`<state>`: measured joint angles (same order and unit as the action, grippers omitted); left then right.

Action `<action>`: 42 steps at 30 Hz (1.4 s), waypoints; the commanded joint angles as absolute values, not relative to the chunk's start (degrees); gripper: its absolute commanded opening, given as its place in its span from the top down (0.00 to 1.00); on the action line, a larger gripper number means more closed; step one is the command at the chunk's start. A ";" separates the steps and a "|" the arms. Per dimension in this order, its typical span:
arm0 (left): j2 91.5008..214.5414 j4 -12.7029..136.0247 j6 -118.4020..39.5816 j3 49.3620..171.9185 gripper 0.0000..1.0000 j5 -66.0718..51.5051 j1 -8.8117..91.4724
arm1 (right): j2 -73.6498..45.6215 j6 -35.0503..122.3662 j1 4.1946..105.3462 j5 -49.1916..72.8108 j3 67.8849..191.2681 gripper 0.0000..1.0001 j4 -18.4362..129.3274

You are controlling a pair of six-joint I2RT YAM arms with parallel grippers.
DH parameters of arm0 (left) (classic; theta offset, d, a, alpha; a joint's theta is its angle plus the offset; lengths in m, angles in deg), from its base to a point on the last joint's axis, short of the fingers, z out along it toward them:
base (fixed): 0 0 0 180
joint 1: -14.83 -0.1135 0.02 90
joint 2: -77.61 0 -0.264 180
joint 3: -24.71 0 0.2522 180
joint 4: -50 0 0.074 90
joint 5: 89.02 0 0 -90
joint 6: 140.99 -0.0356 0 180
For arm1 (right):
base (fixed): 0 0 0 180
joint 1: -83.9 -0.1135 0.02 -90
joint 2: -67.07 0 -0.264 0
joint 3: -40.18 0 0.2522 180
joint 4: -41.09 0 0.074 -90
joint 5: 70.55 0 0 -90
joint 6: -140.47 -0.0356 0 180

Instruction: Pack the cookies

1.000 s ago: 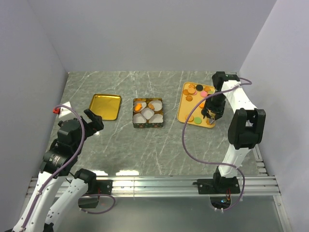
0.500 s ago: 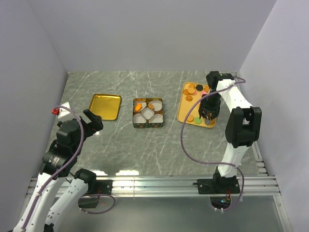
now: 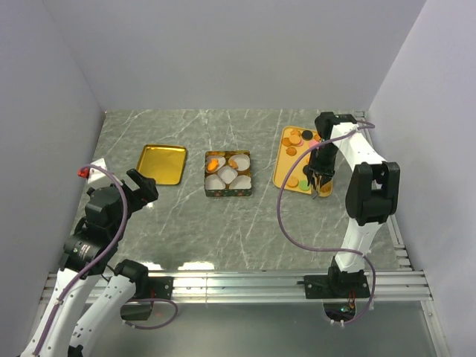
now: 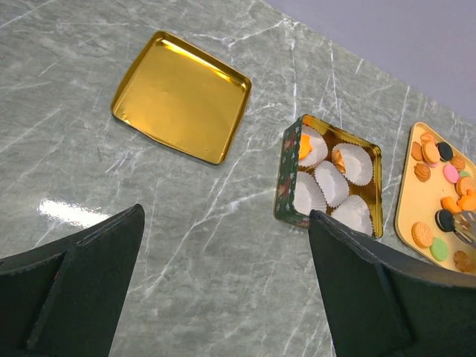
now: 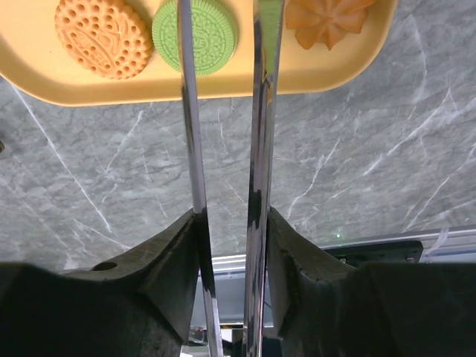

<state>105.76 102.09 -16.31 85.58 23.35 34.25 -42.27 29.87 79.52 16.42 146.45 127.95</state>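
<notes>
Grey marble table (image 3: pixel 245 223): right gripper (image 3: pixel 319 192), blades narrowly apart, hangs over the yellow tray's (image 5: pixel 312 63) near end, green cookie (image 5: pixel 216 30) flat below, partly between them; tips unseen, grip undetermined; left gripper (image 4: pixel 223 216) spread wide, well away.

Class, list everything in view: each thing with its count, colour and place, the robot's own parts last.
table: one, grey marble, beneath everything
lid: one, gold, left
tin: one, dark, centre
paper cups: five, white, inside tin
tray: one, yellow, right
cookies: many, mostly orange, on tray; two cups hold some
tongs: one, silver, in right hand
left hand: one, black, open, near left
right hand: one, black, over tray
</notes>
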 commanded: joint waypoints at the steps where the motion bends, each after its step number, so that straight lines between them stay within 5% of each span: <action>1: 104.95 100.06 -16.89 85.41 0.02 23.22 33.99 | -41.65 29.56 78.71 15.41 146.14 0.57 128.94; 22: 108.02 99.72 -17.59 85.93 0.02 22.17 36.89 | -33.31 25.51 71.51 6.72 148.87 0.71 129.03; 32: 127.06 92.78 -11.36 103.13 0.01 -9.10 38.82 | -21.98 20.43 64.14 -13.49 151.50 0.72 118.68; 42: 142.56 89.43 1.03 115.20 0.01 -28.63 38.82 | -19.77 15.50 51.82 -15.36 156.60 0.72 110.67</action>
<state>141.99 92.28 -4.27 112.25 -20.39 38.56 -21.55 17.94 53.46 -13.50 154.06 116.17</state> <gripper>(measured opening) 0.994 0.281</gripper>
